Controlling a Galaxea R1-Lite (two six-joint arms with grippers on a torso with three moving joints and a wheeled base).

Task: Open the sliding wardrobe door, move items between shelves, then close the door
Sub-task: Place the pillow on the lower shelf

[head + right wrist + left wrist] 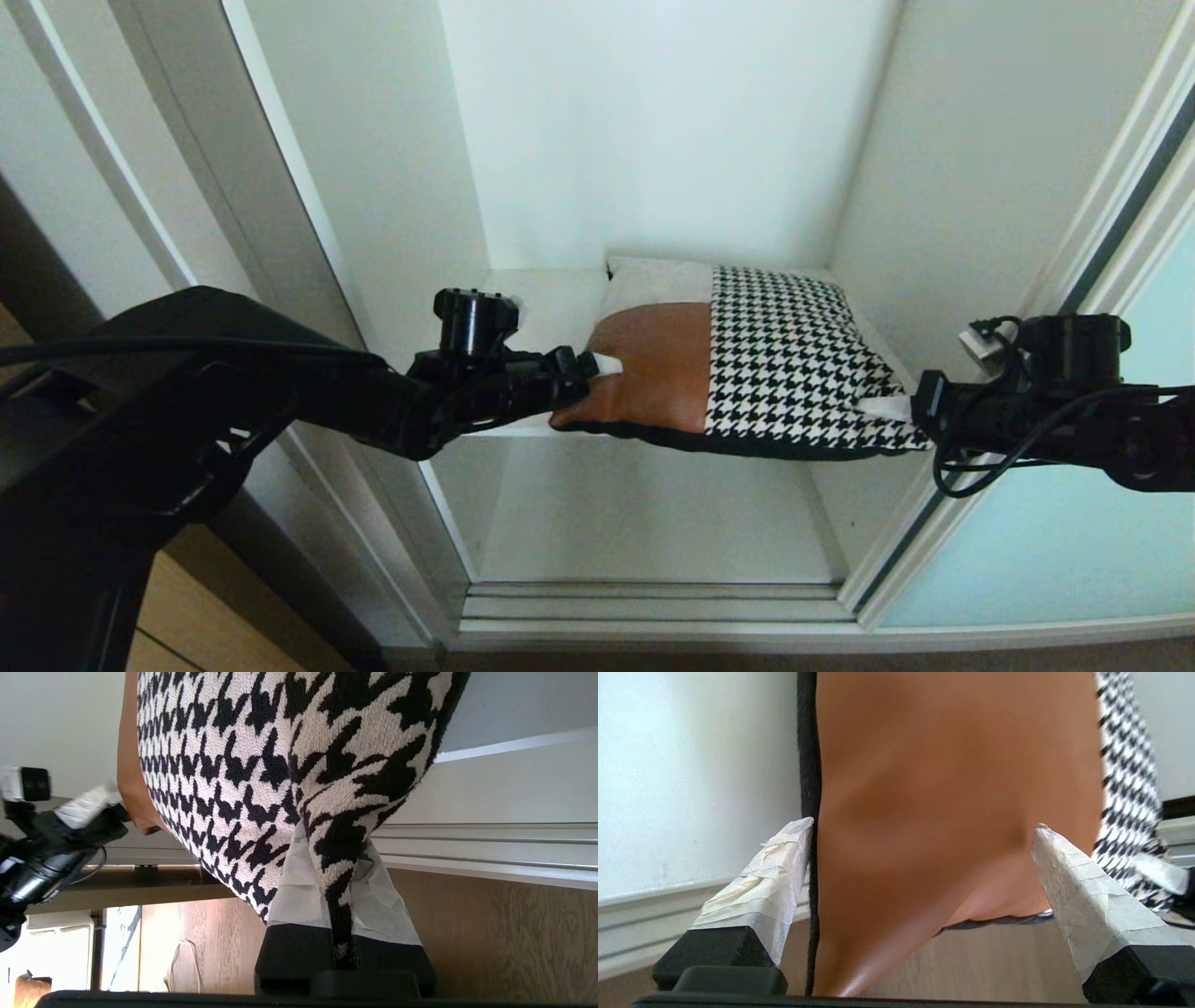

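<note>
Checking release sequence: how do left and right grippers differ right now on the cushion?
Left gripper stands open around the cushion at its rust-brown corner; right gripper is shut on the houndstooth corner, pinching the edge. Left is at the cushion's left front, right at its right front. Both have white-taped fingers.

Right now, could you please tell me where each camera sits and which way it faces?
Head view: on the robot's head, looking down into the open wardrobe at the cushion on the shelf; both arms show.
Left wrist view: behind the left gripper, open around the cushion's rust-brown corner.
Right wrist view: behind the right gripper, shut on the houndstooth corner; the left arm shows beyond.
All three views share the cushion.
</note>
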